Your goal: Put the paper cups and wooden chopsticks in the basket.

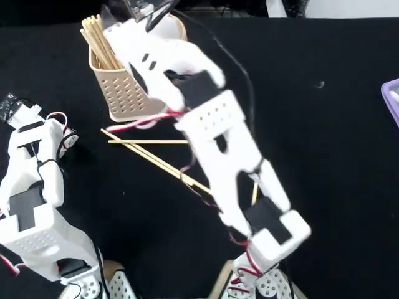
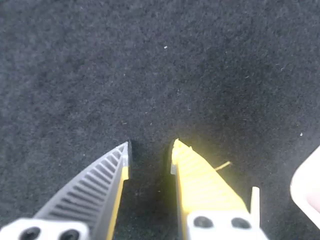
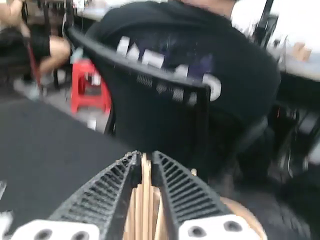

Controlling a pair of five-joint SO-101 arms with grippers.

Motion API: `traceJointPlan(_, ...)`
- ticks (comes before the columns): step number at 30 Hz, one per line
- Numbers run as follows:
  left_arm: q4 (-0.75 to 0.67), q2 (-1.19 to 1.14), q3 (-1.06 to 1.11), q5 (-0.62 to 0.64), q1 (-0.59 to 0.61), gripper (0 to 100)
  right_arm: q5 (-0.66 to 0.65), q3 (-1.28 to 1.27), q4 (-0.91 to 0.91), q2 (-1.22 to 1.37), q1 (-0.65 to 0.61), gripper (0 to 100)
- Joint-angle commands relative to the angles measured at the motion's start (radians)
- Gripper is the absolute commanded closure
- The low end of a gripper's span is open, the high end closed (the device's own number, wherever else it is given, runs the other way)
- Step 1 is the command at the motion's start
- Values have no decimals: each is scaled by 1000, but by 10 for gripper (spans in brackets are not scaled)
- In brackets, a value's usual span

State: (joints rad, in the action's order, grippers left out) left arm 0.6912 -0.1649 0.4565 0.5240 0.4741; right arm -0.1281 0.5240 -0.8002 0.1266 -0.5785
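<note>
- Chopsticks first: one chopstick bundle stands upright in the near-left corner of the basket. Its sticks are too tightly packed to count.
- Three loose chopsticks lie on the black table just in front of the basket. One lies level and two run close together on a slant, crossing it near their left ends. A fourth short length of stick shows beside the right arm's forearm.
- One paper cup shows as a tan rim at the basket's far right. The arm covers most of it, so whether it sits inside the basket cannot be told.
- One basket, beige and perforated, stands at the table's far left.
- The right gripper is over the basket, its claw nearly shut; several chopsticks standing in the basket beyond show between the jaws. Their number is unclear.
- The left gripper rests on bare table at the left side. Its two fingers are spread with nothing between them.
- One purple object sits at the table's right edge, well apart from the rest.
</note>
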Motion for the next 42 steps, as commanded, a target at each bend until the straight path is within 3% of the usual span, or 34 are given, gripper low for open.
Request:
traceJointPlan(1, -14, 0, -10, 9, -28, 848, 5, 7, -356, -136, -8, 969)
traceJointPlan(6, -14, 0, -10, 9, -28, 848, 11, -97, -600, -137, -6, 917)
traceJointPlan(11, -14, 0, -10, 9, -28, 848, 2, -369, -615, -127, -8, 841)
traceJointPlan(15, -14, 0, -10, 9, -28, 848, -35, -662, -457, -125, -20, 797)
traceJointPlan(22, -12, 0, -10, 9, -27, 848, -150, -1081, 32, -120, -71, 793)
traceJointPlan(27, -12, 0, -10, 9, -27, 848, -147, -1035, 81, 25, -97, 793)
traceJointPlan(32, -12, 0, -8, 9, -25, 848, -146, -845, -81, 165, -91, 795)
traceJointPlan(34, -12, 0, -7, 9, -22, 848, -152, -805, -117, 203, -91, 832)
traceJointPlan(37, -12, 0, -7, 9, -22, 848, -153, -771, -158, 223, -91, 992)
traceJointPlan(42, -12, 0, -8, 9, -24, 848, -152, -822, -176, 170, -92, 988)
